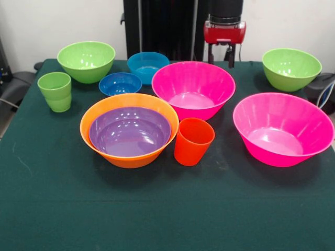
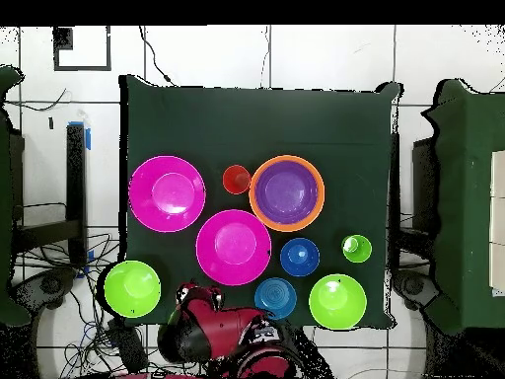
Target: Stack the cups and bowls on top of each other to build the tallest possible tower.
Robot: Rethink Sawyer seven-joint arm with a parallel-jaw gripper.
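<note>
**Bright plastic bowls and cups spread over green cloth, one bowl nested**

Glossy plastic tableware is seen spread across a table (image 1: 52, 209) covered in dark green cloth. A purple plastic bowl (image 1: 130, 132) is nested inside a large orange plastic bowl (image 1: 99, 112) near the middle of the table; no taller tower is seen. Just beside the orange bowl, at its right in the front view, an orange-red tapered plastic cup (image 1: 192, 141) is stood upright, mouth up. Behind the cup a large pink plastic bowl (image 1: 193, 88) is placed, and a second large pink plastic bowl (image 1: 282, 128) is set apart at the picture's right. A small dark blue bowl (image 1: 120, 83) and a light blue bowl (image 1: 147, 66) are found close together behind the orange bowl. A medium green plastic bowl (image 1: 86, 60) is positioned at the far left corner, with a light green plastic cup (image 1: 55, 91) near it; a second medium green bowl (image 1: 291, 68) is placed at the far right corner. All bowls are seen open side up.

The red and black gripper (image 1: 221, 55) is held at the table's far edge, behind the nearer pink bowl, and nothing is gripped by it. Its fingers are wide open.
</note>
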